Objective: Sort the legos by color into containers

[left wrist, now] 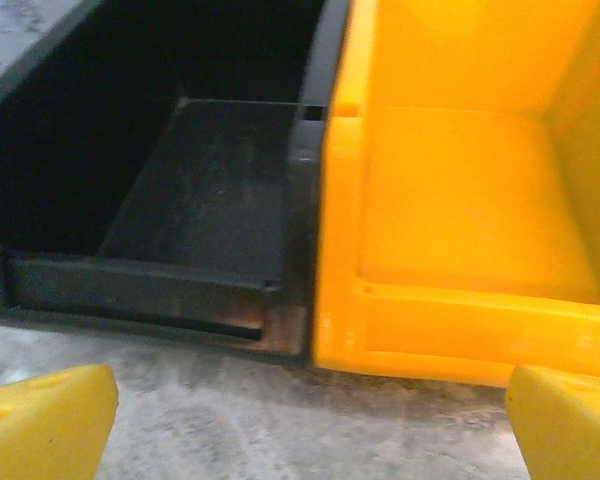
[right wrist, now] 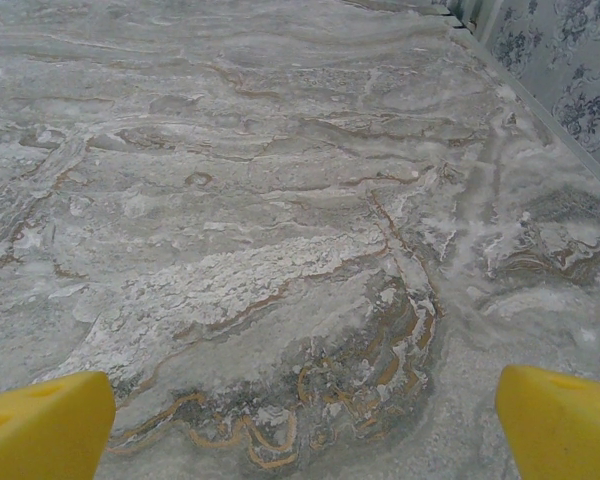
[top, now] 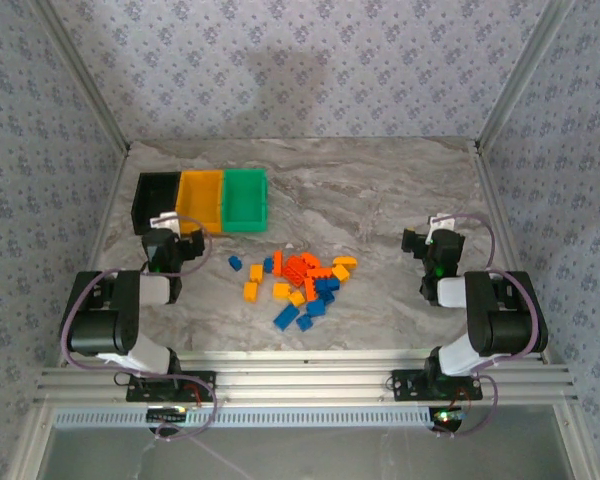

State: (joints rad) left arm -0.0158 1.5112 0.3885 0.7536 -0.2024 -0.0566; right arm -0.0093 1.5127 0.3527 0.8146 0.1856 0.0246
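Left end effector (left wrist: 310, 425) spread facing black bin (left wrist: 180, 200), right end effector (right wrist: 305, 425) spread, seemingly empty

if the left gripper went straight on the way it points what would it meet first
Probably the low front walls where the black bin meets the yellow-orange bin; the open left gripper faces that seam, though depth is unclear.

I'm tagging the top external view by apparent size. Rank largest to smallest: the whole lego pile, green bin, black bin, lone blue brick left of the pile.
1. lego pile, taken as a spread.
2. green bin and black bin: they look about equal, so unranked.
3. lone blue brick.
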